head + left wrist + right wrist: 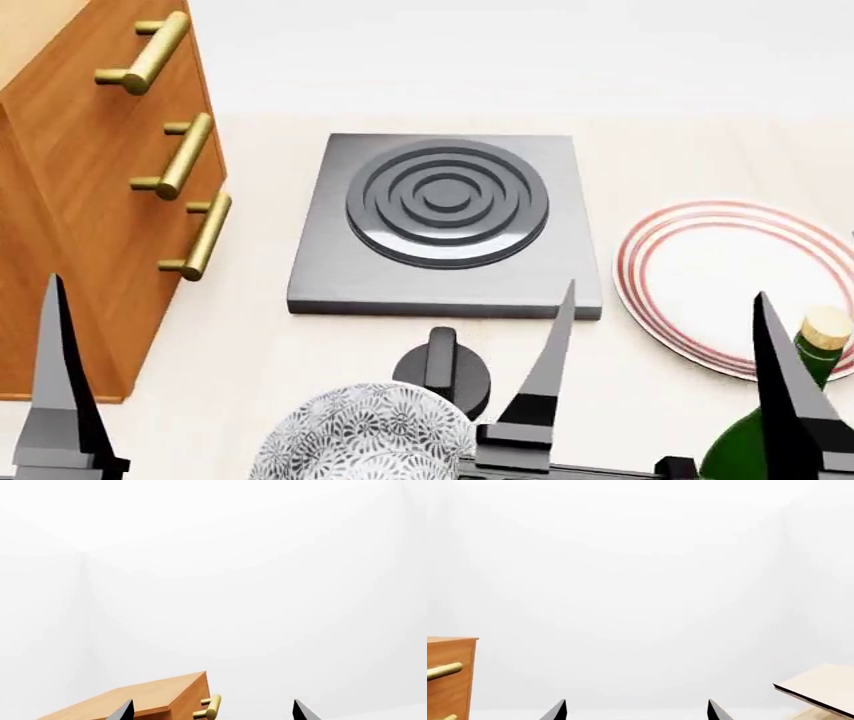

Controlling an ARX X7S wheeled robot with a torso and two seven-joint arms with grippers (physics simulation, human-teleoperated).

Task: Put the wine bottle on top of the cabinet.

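Note:
The wine bottle [747, 445], dark green with a tan cork, stands at the near right in the head view, partly behind one finger of my right gripper [667, 335]. That gripper is open with nothing between its fingers, and the bottle lies just outside them. The right wrist view shows the open right gripper [636, 705] but no bottle. The reddish-brown cabinet [80, 190] with brass bar handles stands at the left. One finger [54, 390] of my left gripper rises in front of it. In the left wrist view the left gripper [213, 706] is open, with the cabinet [147, 695] corner beyond it.
A grey hob [447, 220] with concentric rings lies in the middle, with a black knob [441, 368] in front of it. A patterned bowl [367, 435] sits at the near edge. A red-striped plate [721, 275] lies at the right. A pale wooden rack [820, 685] shows in the right wrist view.

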